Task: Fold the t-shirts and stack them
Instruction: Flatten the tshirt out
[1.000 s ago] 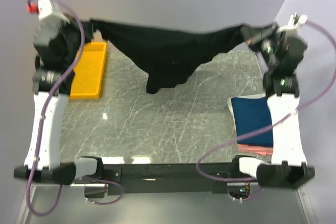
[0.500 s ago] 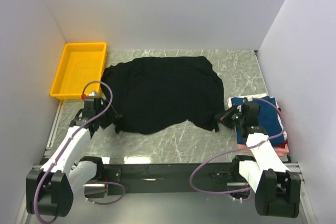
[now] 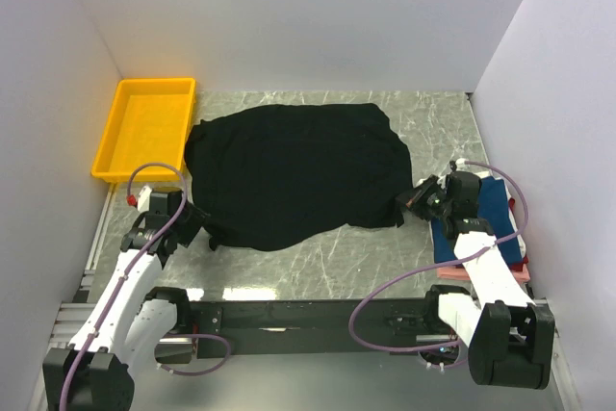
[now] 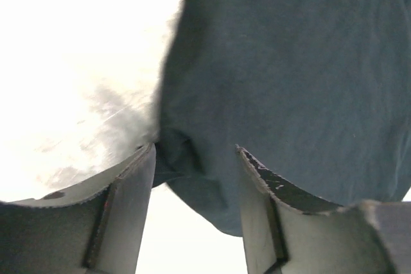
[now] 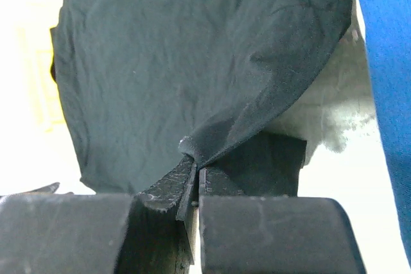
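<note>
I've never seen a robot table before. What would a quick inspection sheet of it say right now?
Surface: grey marbled table, bare along the near edge.
Job's things: black shirt spread out flat; blue shirt folded at the right, on top of a pink cloth.
Clutter: yellow tray in the far left corner, nothing seen inside.
Grippers: left fingers open, with the black shirt's edge between them; right fingers shut on its near right corner.
Cables: purple cables loop off both arms.
Surroundings: plain white walls on three sides.
</note>
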